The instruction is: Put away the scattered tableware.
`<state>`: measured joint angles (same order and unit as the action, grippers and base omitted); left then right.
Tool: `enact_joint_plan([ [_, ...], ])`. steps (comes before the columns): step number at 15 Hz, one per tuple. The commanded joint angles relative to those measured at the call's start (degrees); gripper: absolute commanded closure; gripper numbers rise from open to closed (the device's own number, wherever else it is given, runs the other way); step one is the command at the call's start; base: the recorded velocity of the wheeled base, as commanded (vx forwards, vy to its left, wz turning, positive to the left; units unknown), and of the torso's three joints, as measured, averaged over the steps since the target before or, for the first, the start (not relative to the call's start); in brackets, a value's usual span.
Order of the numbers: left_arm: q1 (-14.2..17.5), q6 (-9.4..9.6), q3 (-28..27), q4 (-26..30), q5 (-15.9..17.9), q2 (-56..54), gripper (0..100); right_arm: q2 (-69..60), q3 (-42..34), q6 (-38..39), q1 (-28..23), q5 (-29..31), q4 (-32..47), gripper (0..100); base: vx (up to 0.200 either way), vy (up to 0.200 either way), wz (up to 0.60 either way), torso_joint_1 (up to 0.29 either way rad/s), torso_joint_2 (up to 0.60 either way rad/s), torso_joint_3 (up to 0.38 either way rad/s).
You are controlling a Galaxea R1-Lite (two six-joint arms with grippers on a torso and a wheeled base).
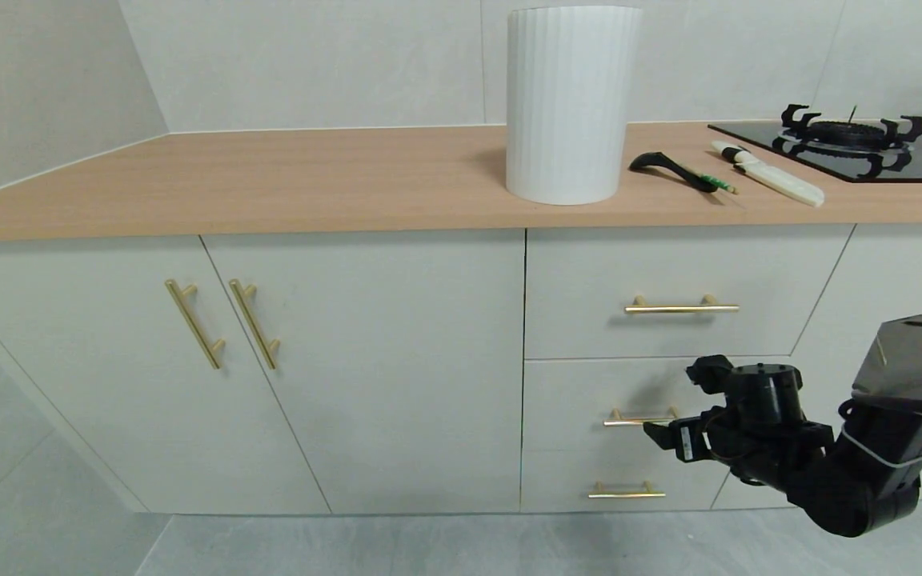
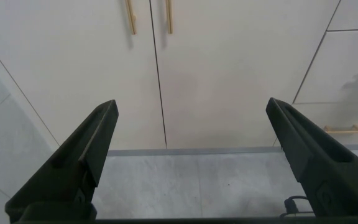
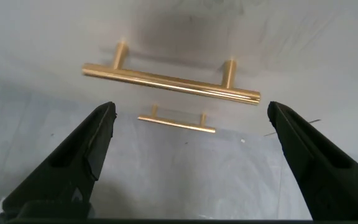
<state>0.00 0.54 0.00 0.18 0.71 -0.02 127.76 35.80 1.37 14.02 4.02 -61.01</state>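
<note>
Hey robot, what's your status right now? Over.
Right gripper open, at the middle drawer handle. Left gripper open, low by cupboard doors. Ladle and knife on counter, untouched. Nothing blocking the handle.

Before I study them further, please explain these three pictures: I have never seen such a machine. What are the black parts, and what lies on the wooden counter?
It is a robot with two black arms, each ending in a two-fingered gripper. The wide picture comes from a camera on its head; the other two come from cameras on its wrists. On the light wooden counter are a tall white ribbed container, a black ladle and a white knife, beside a black gas hob. The right gripper is open in front of a drawer's gold bar handle. The left gripper is open, facing pale cabinet doors. Neither holds anything.
</note>
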Motion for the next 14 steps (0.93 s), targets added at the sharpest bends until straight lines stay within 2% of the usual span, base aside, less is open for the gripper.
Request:
enact_joint_plan([
  [1,-0.09,-0.01,0.00,-0.01,0.00,0.02,0,3.64,1.02,0.13,0.13,1.43,-1.92,0,0.000,0.000,0.00,0.000,0.00,0.000],
  [5,-0.09,-0.01,0.00,-0.01,0.00,0.02,0,7.15,3.31,1.01,1.01,3.18,-4.90,0,0.000,0.000,0.00,0.000,0.00,0.000],
  [6,0.00,-0.01,0.00,-0.01,0.00,0.02,0,9.18,5.68,2.68,1.27,6.17,-5.08,0,0.000,0.000,0.00,0.000,0.00,0.000],
  [7,0.00,-0.01,0.00,-0.01,0.00,0.02,0,9.88,6.38,3.20,1.27,6.70,-5.34,0,0.000,0.000,0.00,0.000,0.00,0.000],
  [14,0.00,-0.01,0.00,-0.01,0.00,0.02,0,11.64,6.21,3.03,1.27,6.70,-5.87,0,0.000,0.000,0.00,0.000,0.00,0.000],
])
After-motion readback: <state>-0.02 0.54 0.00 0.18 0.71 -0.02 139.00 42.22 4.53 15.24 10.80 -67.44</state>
